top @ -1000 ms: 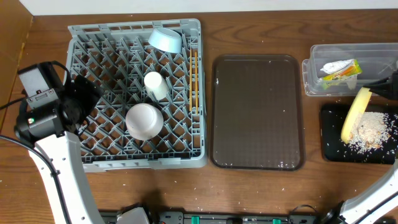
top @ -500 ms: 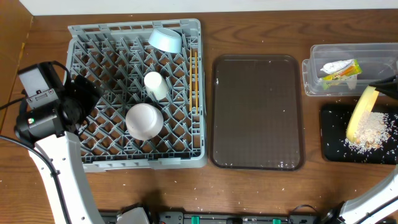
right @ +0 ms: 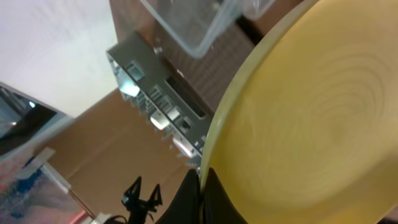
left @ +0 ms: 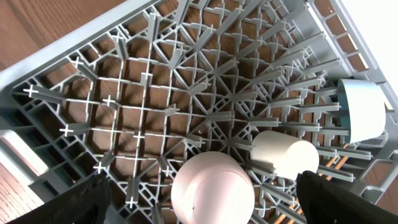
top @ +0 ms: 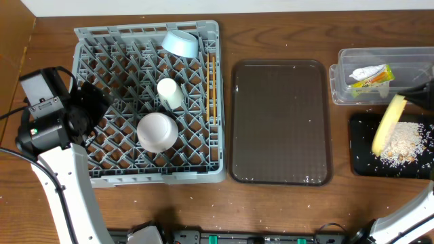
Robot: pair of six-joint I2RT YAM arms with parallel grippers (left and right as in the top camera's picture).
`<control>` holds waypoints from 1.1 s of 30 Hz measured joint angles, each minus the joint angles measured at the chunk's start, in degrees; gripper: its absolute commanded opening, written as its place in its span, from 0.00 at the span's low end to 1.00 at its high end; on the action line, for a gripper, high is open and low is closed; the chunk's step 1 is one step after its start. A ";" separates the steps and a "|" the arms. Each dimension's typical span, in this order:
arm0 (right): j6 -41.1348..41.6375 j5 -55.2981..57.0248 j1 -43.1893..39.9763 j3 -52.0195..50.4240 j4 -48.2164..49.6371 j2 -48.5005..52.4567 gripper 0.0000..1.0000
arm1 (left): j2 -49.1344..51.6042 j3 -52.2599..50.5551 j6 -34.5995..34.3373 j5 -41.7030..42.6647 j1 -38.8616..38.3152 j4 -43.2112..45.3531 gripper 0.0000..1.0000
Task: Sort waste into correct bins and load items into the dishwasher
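yellow, smooth and hard, the plate point(top: 388, 125) is judged stiff, fairly light, slippery and breakable, and is best pinched at its thin rim. it is held tilted on edge over the black tray point(top: 363, 163), above pale crumbs point(top: 405, 144), with the right gripper point(right: 200, 182) clamped on that rim. the left gripper point(left: 205, 199) is spread wide above the grey lattice rack point(top: 102, 173).

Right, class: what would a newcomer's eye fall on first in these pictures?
The big grey dish rack at the left, holding a light blue bowl, cream cup and pinkish-white bowl. At the far right, a pale yellow plate is tipped on edge over a black tray strewn with crumbs.
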 measured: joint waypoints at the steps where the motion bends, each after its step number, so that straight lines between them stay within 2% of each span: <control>1: -0.02 0.00 0.31 -0.94 -0.04 -0.55 0.01 | 0.00 0.00 0.00 0.00 0.00 0.02 0.96; 7: -0.24 -0.15 -0.33 -2.10 2.97 -2.78 0.01 | 0.00 0.00 0.00 0.00 0.00 0.00 0.96; 12: -1.55 -0.44 -1.79 -2.14 -0.15 -2.82 0.01 | 0.00 0.00 0.00 0.00 0.00 0.00 0.96; 18: -1.29 -0.57 -2.01 -2.16 4.35 -2.82 0.01 | 0.00 0.00 0.00 0.00 0.00 0.02 0.96; 22: -1.99 -1.53 -2.01 -2.19 1.16 -2.84 0.02 | 0.00 0.00 -0.02 0.00 0.00 0.00 0.96; 25: -1.57 -1.55 -1.97 -2.19 5.22 -2.84 0.01 | 0.00 0.00 0.00 0.00 0.00 0.02 0.96; 30: -0.92 -1.36 -2.01 -2.19 2.21 -2.84 0.01 | 0.00 0.00 0.00 0.00 0.00 0.02 0.96; 33: -1.03 -1.97 -2.01 -2.21 4.76 -2.84 0.01 | 0.00 0.00 0.00 0.00 0.00 0.00 0.96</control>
